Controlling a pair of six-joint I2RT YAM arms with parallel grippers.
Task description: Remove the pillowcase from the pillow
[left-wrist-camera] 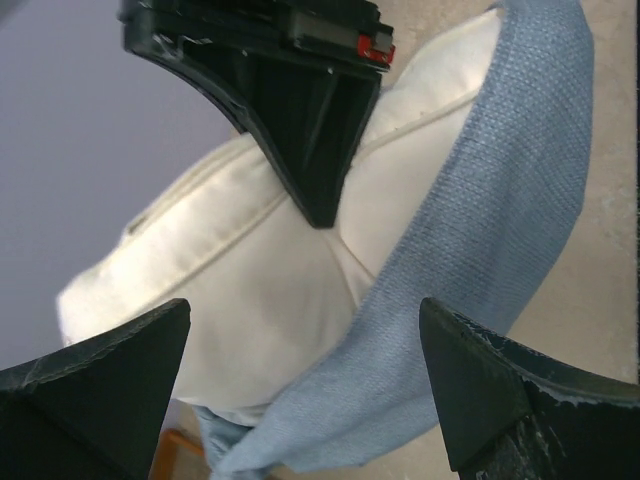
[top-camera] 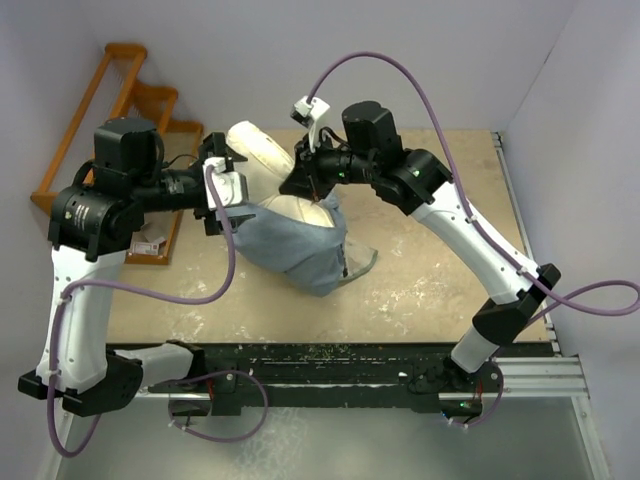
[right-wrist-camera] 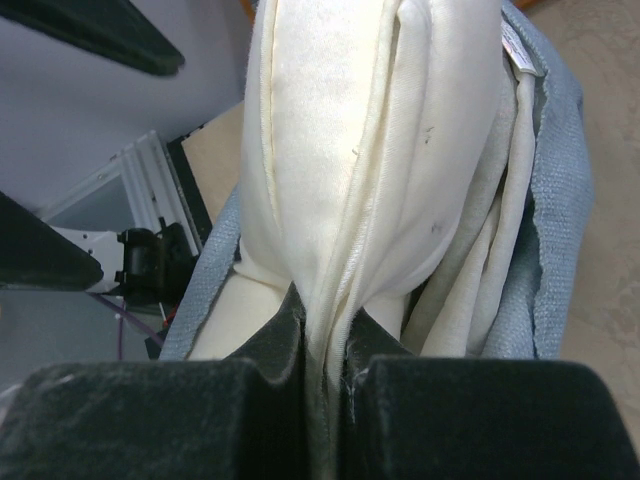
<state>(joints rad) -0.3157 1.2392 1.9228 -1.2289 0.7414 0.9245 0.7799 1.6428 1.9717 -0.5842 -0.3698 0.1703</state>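
Observation:
The cream pillow (top-camera: 262, 150) is held up off the table, its upper end bare. The blue-grey pillowcase (top-camera: 300, 245) still wraps its lower half and sags onto the table. My right gripper (top-camera: 303, 183) is shut on a bunched fold of the pillow (right-wrist-camera: 370, 150) at its edge, with the pillowcase (right-wrist-camera: 562, 200) hanging to the right of that fold. My left gripper (top-camera: 236, 185) stands open just left of the pillow. Between its fingertips (left-wrist-camera: 500, 390) I see the pillow (left-wrist-camera: 260, 280) and a band of the pillowcase (left-wrist-camera: 500, 220), neither one gripped. The right gripper (right-wrist-camera: 325, 335) pinches only cream cloth.
A wooden rack (top-camera: 130, 90) leans at the back left, beside the left arm. A small card (top-camera: 150, 243) lies under that arm. Walls close in at the back and right. The table's near edge meets a black rail (top-camera: 330, 365).

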